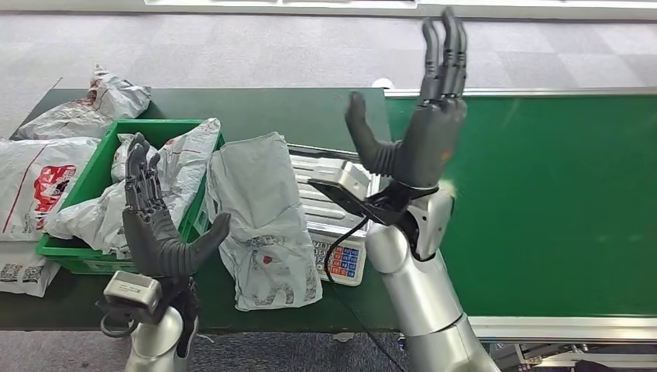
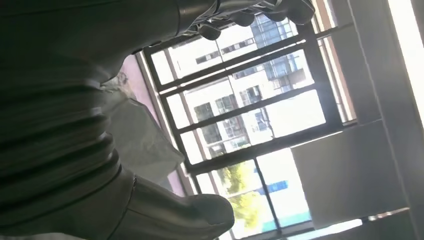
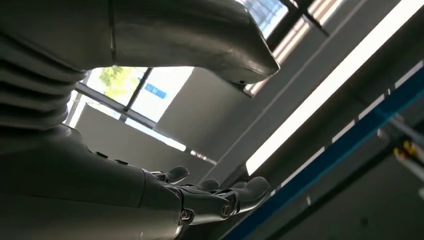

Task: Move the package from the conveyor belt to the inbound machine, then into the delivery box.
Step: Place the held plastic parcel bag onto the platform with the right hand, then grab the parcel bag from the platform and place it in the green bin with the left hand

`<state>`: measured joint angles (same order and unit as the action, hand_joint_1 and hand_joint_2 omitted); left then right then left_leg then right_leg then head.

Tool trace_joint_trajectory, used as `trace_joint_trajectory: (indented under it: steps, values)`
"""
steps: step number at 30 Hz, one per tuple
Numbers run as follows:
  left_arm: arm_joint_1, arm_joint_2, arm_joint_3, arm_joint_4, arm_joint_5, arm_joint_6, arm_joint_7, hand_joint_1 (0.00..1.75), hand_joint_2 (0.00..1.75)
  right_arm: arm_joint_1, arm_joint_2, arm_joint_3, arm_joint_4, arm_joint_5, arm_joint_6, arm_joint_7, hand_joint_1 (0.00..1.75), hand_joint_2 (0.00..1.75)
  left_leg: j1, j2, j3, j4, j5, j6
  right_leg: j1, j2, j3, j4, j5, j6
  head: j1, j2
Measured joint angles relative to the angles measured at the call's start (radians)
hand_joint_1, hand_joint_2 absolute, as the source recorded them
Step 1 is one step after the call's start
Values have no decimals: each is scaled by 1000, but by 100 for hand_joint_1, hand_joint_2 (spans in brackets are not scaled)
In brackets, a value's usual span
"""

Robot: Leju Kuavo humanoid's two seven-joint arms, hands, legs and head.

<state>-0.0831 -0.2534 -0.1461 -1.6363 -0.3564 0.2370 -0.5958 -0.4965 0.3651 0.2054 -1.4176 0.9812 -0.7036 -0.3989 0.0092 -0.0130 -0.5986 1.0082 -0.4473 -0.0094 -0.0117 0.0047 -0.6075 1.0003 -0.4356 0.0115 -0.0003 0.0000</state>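
Note:
A grey plastic package (image 1: 259, 221) lies on the dark table, its right side resting over the silver scale-like inbound machine (image 1: 331, 217) with a coloured keypad. The green delivery box (image 1: 101, 174) at the left holds several grey packages. My left hand (image 1: 159, 225) is raised upright in front of the box, fingers straight, thumb out, holding nothing. Above the scale's right end my right hand (image 1: 422, 128) also points up, spread and empty. The green conveyor belt (image 1: 542, 194) at the right carries nothing. Both wrist views look upward past each hand (image 2: 75, 150) (image 3: 100, 165) at windows and ceiling.
More packages lie on the table left of the box, one with red print (image 1: 35, 186) and one at the back (image 1: 89, 105). A black cable (image 1: 341, 256) runs from my right wrist over the scale. Grey carpet floor lies beyond the table.

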Motion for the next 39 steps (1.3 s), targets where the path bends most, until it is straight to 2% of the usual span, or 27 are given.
trace_joint_trajectory:
  steps: [3,5,8,11,17,18,21,22,27,39]
  values:
    - [-13,13,0,43,-109,47,34,0,175,58,0,-64,-159,-27,0,-44,0,175,0,0,0,0,0,0,0,0,0,0,0,0,0,0]
    - [-31,24,-1,81,-226,85,88,0,175,90,0,-91,-233,-39,0,-57,0,175,0,1,1,0,0,-1,0,1,0,0,0,0,0,0]
    - [-76,47,-9,163,-565,124,263,0,175,128,0,-121,-321,-60,1,-72,0,175,-1,1,1,0,0,-1,0,1,0,0,0,0,0,0]
    - [-129,72,-23,267,-839,110,425,0,175,150,0,-145,-364,-94,2,-103,0,175,-1,4,1,0,0,-1,1,3,0,0,1,-1,0,0]
    - [-207,100,-36,430,-1020,50,538,0,175,163,-1,-165,-377,-104,3,-114,0,175,-1,6,2,0,0,-1,1,5,-1,1,2,-1,0,0]
    - [-212,102,-37,445,-1034,41,549,19,175,163,-1,-165,-377,-102,3,-112,0,175,-1,6,2,0,0,-1,1,5,-1,1,2,-2,0,0]
    - [-234,108,-43,497,-1068,17,571,150,175,164,-2,-165,-377,-96,3,-105,0,175,-1,5,1,0,0,-1,1,4,-1,1,2,-2,0,0]
    - [-240,110,-44,514,-1077,9,575,175,175,164,-2,-165,-377,-91,4,-101,0,175,-1,5,1,0,0,-1,1,4,-1,1,2,-2,0,0]
    - [-254,115,-46,551,-1075,-40,579,175,175,152,-2,-165,-359,-78,6,-89,0,175,-1,6,1,0,0,-1,1,4,-1,1,2,-2,0,0]
    - [-255,121,-47,561,-1074,-40,573,175,175,156,-2,-153,-356,-18,6,-31,0,175,-1,5,0,0,0,-1,1,4,-1,1,2,-1,0,0]
